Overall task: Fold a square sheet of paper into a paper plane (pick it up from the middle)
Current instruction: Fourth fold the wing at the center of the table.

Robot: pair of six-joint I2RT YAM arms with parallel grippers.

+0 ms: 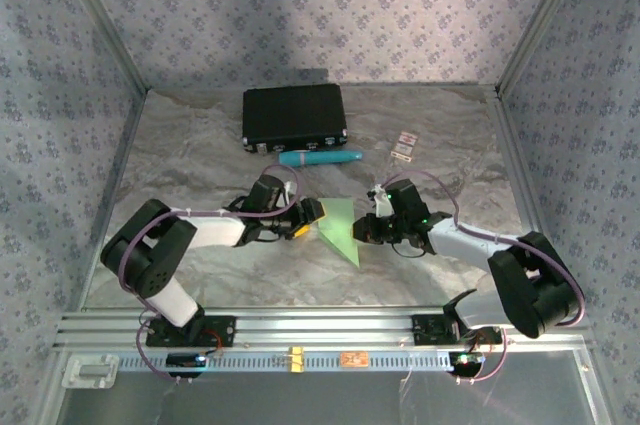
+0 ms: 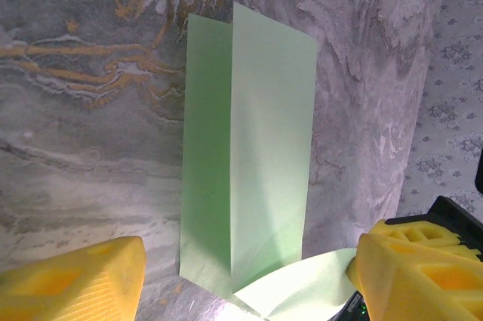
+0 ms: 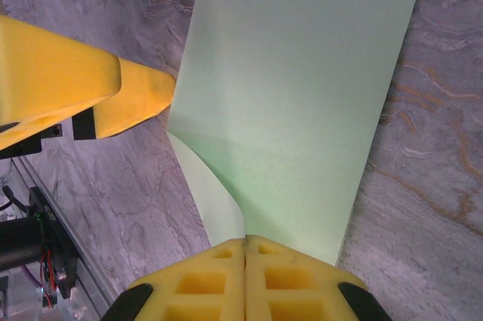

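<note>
Paper [image 1: 340, 228] lies between the left gripper [image 1: 308, 217] and right gripper [image 1: 366, 230]. Left wrist: jaws spread, a lifted flap brushing one finger [image 2: 411, 260]. Right wrist: jaws pressed together, seemingly pinching the paper's edge; a hard pull could skew the crease or tear it.

Left gripper [image 2: 249, 272] spread, right gripper [image 3: 245, 249] pinched

Print on small cards [image 1: 404, 146], too small to read; pale green paper [image 3: 302, 94], top cut off, right wrist view
</note>
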